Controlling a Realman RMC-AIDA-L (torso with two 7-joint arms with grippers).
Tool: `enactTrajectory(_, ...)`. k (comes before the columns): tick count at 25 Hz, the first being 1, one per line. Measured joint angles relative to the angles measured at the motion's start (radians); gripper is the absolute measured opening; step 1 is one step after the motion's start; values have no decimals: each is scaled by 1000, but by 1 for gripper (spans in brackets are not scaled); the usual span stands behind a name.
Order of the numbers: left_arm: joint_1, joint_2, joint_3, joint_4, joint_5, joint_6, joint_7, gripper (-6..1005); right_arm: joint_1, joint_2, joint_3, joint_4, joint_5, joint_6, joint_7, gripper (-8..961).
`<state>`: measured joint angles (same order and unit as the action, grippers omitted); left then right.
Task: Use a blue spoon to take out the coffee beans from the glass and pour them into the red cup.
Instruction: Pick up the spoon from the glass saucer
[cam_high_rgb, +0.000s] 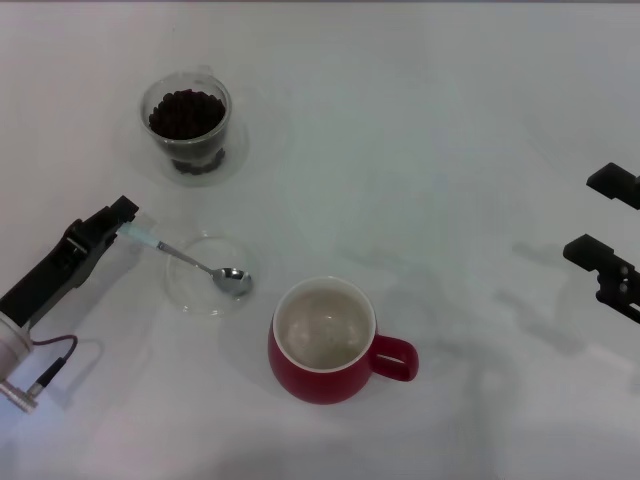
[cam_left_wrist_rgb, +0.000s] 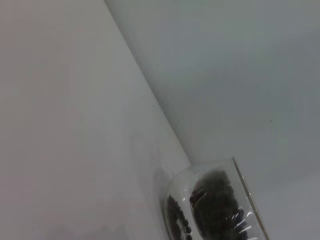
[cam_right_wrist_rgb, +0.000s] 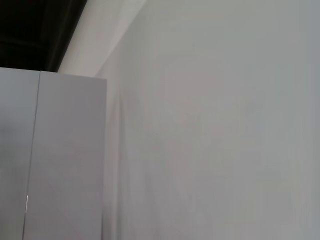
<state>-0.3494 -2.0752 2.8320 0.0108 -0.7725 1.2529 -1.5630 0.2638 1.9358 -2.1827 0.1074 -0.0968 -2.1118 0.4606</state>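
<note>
The glass (cam_high_rgb: 187, 128) stands at the back left, filled with dark coffee beans (cam_high_rgb: 186, 112). It also shows in the left wrist view (cam_left_wrist_rgb: 247, 200) with the beans (cam_left_wrist_rgb: 215, 207) inside. The red cup (cam_high_rgb: 322, 342) stands at the front centre, its handle pointing right and its cream inside empty. The blue spoon (cam_high_rgb: 190, 259) lies with its metal bowl in a flat clear dish (cam_high_rgb: 205, 300). My left gripper (cam_high_rgb: 124, 218) is closing on the end of the spoon's pale handle, left of the dish. My right gripper (cam_high_rgb: 603, 215) is open and empty at the right edge.
The white table (cam_high_rgb: 420, 130) carries only these things. A cable (cam_high_rgb: 55, 360) hangs off my left arm at the front left. The right wrist view shows only a pale wall and a grey panel (cam_right_wrist_rgb: 50, 155).
</note>
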Motion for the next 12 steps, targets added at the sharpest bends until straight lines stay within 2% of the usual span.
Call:
enactTrajectory(3,-3,2,-1,-5,-7,6,0,126,3,1,0,2,2,1,0,644)
enactTrajectory(9,-8,5,-2,-41,-26,63,-4,126,8,7,0,6,2,3,-4,644)
enactTrajectory(12,-15,11,-2,-120,-80,201,-10,125,10,8,0,5,2,4,-5,643)
